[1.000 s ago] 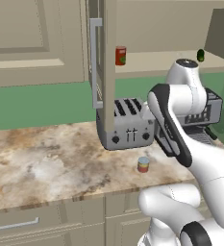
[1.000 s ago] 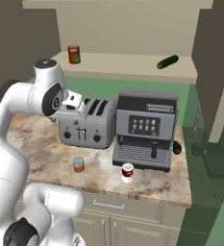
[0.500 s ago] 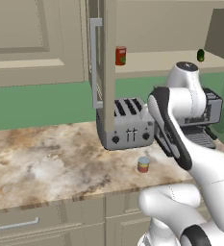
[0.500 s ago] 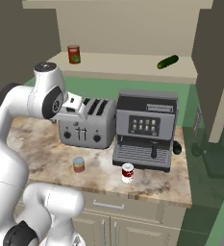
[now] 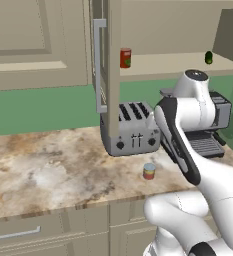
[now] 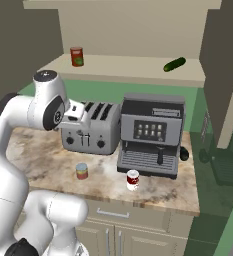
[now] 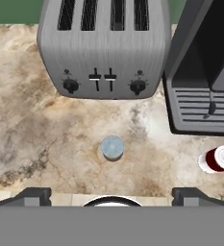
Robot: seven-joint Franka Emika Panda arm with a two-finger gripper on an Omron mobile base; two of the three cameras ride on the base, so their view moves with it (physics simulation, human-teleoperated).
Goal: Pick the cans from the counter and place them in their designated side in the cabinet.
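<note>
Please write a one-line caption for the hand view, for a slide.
Open gripper above the counter, looking down on the silvery-topped can, the red-and-white can, the toaster and the coffee machine.

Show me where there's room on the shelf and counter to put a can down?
The shelf is bare between the tall red can and the green object. The counter is bare left of the toaster. It is crowded in front of the toaster and coffee machine, where the two small cans stand.

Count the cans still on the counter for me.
2. The yellow-and-red can stands in front of the toaster; the red-and-white can stands in front of the coffee machine. Others may hide behind the appliances.
</note>
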